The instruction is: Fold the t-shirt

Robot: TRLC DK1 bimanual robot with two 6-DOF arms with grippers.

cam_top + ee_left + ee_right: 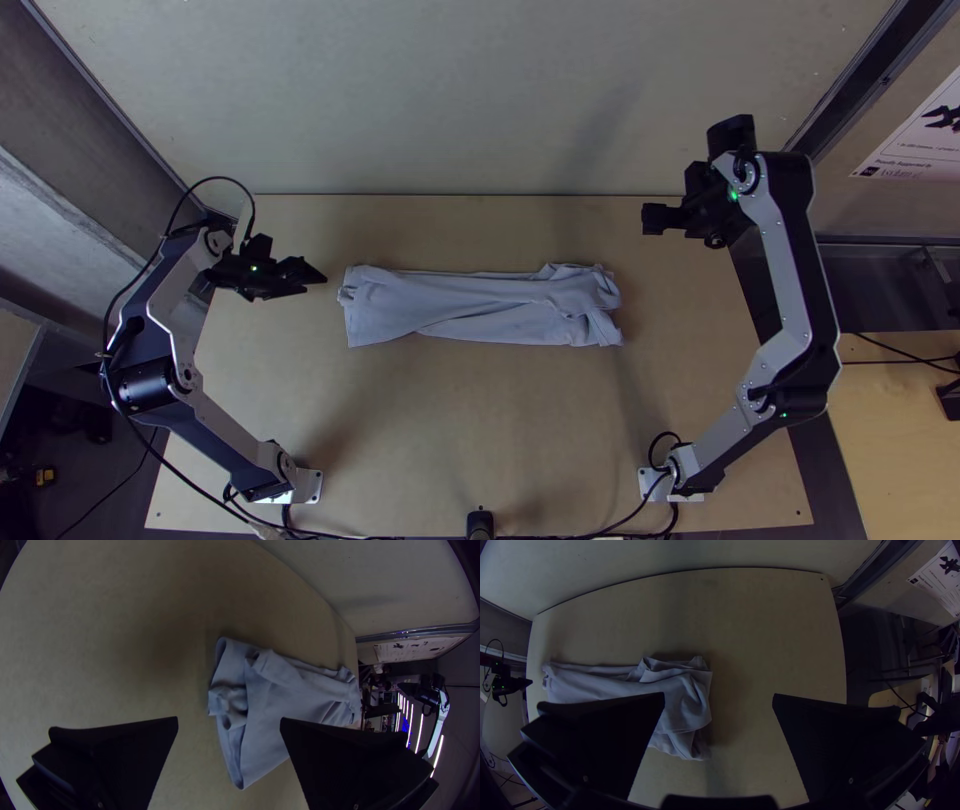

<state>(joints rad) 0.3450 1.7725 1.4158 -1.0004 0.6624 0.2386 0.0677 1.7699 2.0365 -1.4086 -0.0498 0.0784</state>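
The light blue-grey t-shirt [470,305] lies as a long narrow folded strip across the middle of the table, with rumpled layers at its right end. Off its left end is my left gripper [316,275], not touching it. My right gripper [655,218] is raised beyond the cloth's right end, toward the far side. In the left wrist view, my left gripper [229,725] is open with the t-shirt [280,695] beyond its fingers. In the right wrist view, my right gripper [718,702] also stands open and empty, the t-shirt [675,700] partly behind one finger.
Bare wooden table [480,430] surrounds the cloth on every side. A pale wall panel [450,100] rises along the far edge. Black cables [600,530] run along the near edge by the arm bases, around a small dark post [480,523].
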